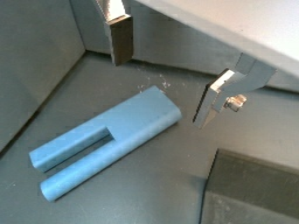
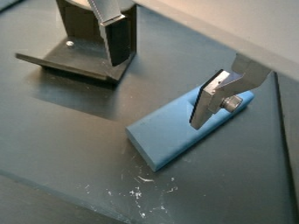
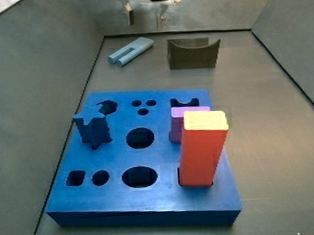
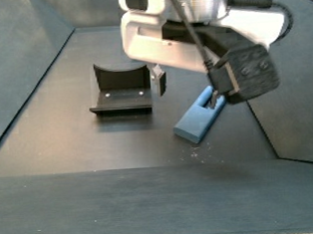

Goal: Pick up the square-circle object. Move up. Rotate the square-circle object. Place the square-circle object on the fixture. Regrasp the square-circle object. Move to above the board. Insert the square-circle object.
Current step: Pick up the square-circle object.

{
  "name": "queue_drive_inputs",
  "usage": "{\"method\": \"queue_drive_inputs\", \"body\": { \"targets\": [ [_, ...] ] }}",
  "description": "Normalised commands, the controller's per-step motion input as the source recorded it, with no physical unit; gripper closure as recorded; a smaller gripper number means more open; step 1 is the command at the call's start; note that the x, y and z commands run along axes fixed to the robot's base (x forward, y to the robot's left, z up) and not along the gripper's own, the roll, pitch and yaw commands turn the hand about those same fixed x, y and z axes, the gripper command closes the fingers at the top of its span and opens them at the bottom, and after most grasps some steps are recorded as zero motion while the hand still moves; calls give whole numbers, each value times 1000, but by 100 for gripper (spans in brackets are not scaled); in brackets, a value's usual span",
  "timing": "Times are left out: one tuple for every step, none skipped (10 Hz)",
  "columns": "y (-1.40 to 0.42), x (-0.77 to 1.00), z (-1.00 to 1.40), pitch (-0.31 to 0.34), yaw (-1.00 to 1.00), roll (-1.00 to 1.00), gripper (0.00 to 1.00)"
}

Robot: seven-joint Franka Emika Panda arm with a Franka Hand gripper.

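The gripper (image 1: pixel 163 74) hangs above the pale blue peg (image 1: pixel 105 144), its two silver fingers (image 2: pixel 211 103) spread wide apart with nothing between them. The peg, forked at one end in a wrist view, lies flat on the dark floor at the far end of the bin, just left of the dark fixture (image 3: pixel 191 52) in a side view. The blue board (image 3: pixel 147 160) sits nearer, carrying a tall red block (image 3: pixel 203 148) and a dark blue peg (image 3: pixel 93 130).
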Motion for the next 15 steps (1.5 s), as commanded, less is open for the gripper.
{"method": "queue_drive_inputs", "body": {
  "targets": [
    [6, 0, -537, -44, -194, -294, 0],
    [49, 0, -557, -51, -171, -287, 0],
    [109, 0, -520, -50, -151, -309, 0],
    [143, 0, -486, -56, -146, -330, 0],
    [186, 0, -454, -87, -123, -351, 0],
    [154, -37, -446, -149, -57, -356, 0],
    [131, -26, -414, -159, -51, -366, 0],
    [0, -43, -514, -207, -71, -260, 0],
    [0, -60, -543, -230, -117, -221, 0],
    [0, -114, -680, -204, -111, -160, 0],
    [0, -169, -760, -189, -71, -116, 0],
    [0, -151, -717, -189, -49, -134, 0],
    [-6, -66, -700, -189, -9, -130, 0],
    [-6, 0, -646, -133, -17, -116, 0],
    [-51, -20, -720, -173, -29, -111, 0]
  ]
}}
